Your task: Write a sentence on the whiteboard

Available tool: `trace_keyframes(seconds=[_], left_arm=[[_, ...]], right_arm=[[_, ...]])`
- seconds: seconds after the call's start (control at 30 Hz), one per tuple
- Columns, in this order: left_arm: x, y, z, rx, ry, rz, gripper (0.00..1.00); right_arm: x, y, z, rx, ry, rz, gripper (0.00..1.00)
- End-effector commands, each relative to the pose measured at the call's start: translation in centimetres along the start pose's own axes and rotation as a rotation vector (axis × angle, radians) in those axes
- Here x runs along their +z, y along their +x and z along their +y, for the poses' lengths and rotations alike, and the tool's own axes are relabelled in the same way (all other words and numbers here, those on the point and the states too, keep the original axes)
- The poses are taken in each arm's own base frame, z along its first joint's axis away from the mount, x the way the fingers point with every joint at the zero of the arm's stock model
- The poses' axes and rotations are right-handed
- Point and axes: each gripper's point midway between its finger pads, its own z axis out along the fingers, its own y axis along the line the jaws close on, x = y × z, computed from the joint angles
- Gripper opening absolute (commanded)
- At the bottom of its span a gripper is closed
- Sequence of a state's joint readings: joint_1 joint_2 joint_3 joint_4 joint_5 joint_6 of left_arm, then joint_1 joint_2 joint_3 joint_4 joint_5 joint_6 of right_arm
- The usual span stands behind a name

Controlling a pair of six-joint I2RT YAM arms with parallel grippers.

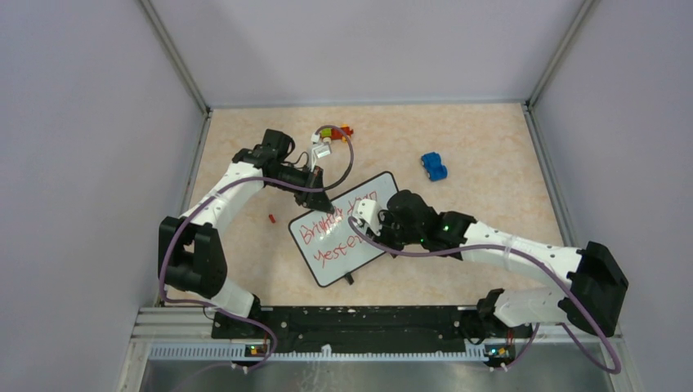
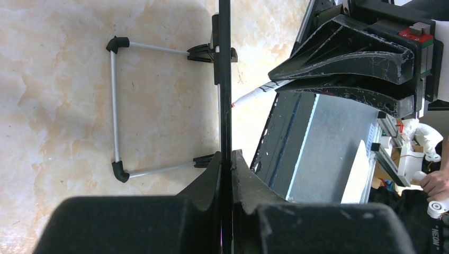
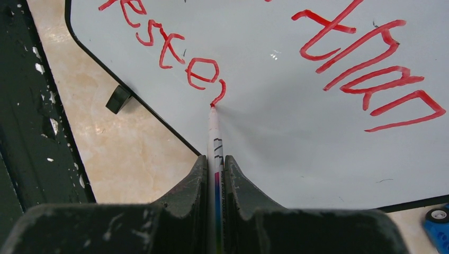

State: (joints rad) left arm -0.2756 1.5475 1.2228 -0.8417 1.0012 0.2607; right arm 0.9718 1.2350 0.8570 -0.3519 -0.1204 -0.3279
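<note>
The whiteboard (image 1: 343, 237) stands tilted at the table's middle. My left gripper (image 1: 327, 204) is shut on its upper edge. Seen from the left wrist, the board is a thin dark strip (image 2: 224, 79) pinched between the fingers of the left gripper (image 2: 226, 159). My right gripper (image 1: 364, 219) is shut on a thin white marker (image 3: 214, 137). The marker's red tip touches the whiteboard (image 3: 296, 148) at the end of the lower line. The sentence (image 3: 360, 63) is red script in two lines. The right gripper (image 3: 215, 161) hovers just off the board's face.
A blue toy car (image 1: 434, 167) sits at the back right. A small red cap (image 1: 271, 218) lies left of the board. Small coloured items (image 1: 331, 135) lie at the back. The board's wire stand (image 2: 115, 106) rests on the table. Grey walls enclose three sides.
</note>
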Motion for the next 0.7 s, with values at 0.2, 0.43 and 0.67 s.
trace_keyframes(seconds=[0.2,0.43,0.67], left_arm=[[0.6,0.6,0.2,-0.012,0.006,0.033,0.00],[0.5,0.6,0.2,-0.013,0.003,0.035,0.00],[0.5,0.6,0.2,-0.012,0.002,0.034,0.00]], right_arm=[[0.1,-1.6,-1.3,0.017,0.038,-0.039,0.00],[-0.4,-3.0,-2.5,0.024,0.080,-0.072,0.00],[-1.1,-4.1,-3.6,0.031,0.105,-0.097,0.00]])
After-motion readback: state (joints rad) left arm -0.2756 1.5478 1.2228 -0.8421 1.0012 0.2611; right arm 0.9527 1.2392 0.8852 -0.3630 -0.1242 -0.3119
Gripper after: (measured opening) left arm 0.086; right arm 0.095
